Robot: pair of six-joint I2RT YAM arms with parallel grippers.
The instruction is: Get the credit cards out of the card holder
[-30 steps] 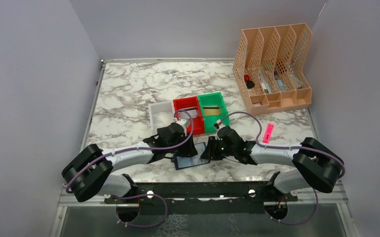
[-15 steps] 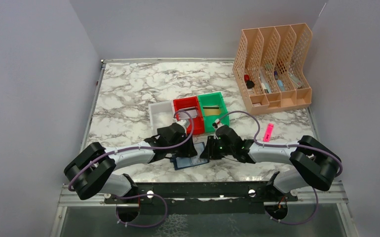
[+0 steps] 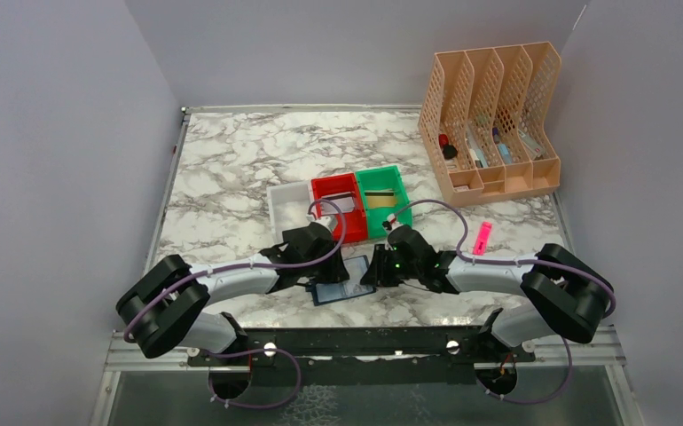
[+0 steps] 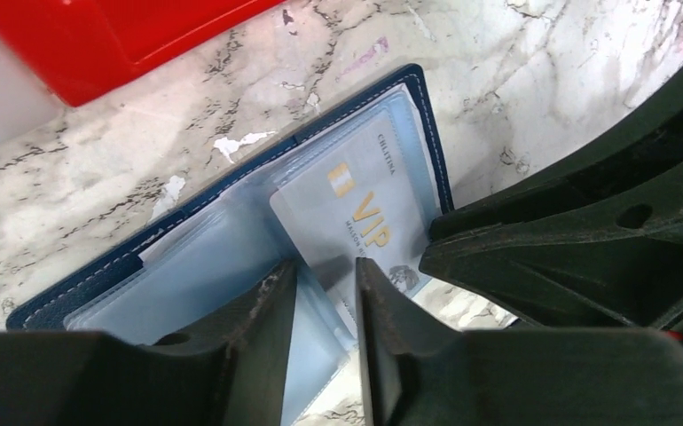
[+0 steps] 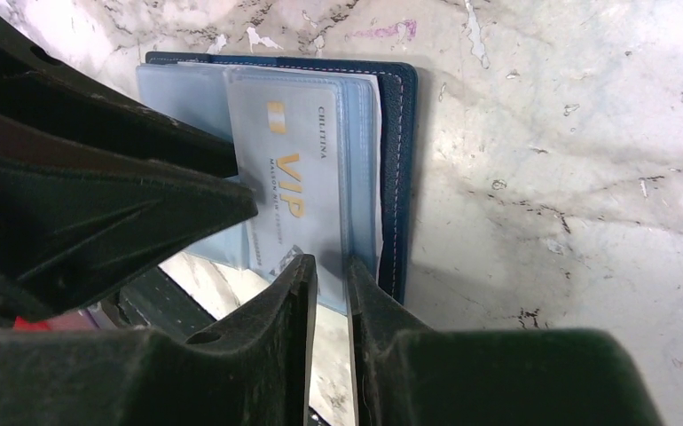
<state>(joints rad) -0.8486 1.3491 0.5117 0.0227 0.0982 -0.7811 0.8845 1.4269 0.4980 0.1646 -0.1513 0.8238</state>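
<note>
**Card holder** [image 5: 397,160]: lies open and flat on the marble table [image 5: 586,133], at 6 o'clock of the tabletop in the top view, between the two arms. The clear sleeves face up and the navy cover is underneath.

**Card:** one silvery-grey VIP card [image 5: 289,177] sits in the top sleeve and is not yet out. I cannot tell whether other sleeves are loaded.

**Left gripper** [image 4: 325,277]: comes in from 9 o'clock of the holder. Its jaws are parted with a plain gap, and they straddle the sleeve stack at the card's edge. Nothing looks clamped.

**Right gripper** [image 5: 331,269]: comes in from 3 o'clock. Its jaws are drawn to a narrow slit over the sleeve edge beside the cover. I cannot tell whether it is pinching anything.

**Step (judgement):** extraction of this card is being set up, with one arm to pin the holder and the other to draw the card.

**Next move needs:** a bite on the card alone, not the sleeve film. The pull should run along the sleeve mouth while the holder is kept down.

**Surroundings:** the red bin [image 3: 336,200], green bin [image 3: 382,191] and white bin [image 3: 286,202] are at 12 o'clock of the holder. The pink stick [image 3: 482,238] is at 2 o'clock, well apart.
</note>
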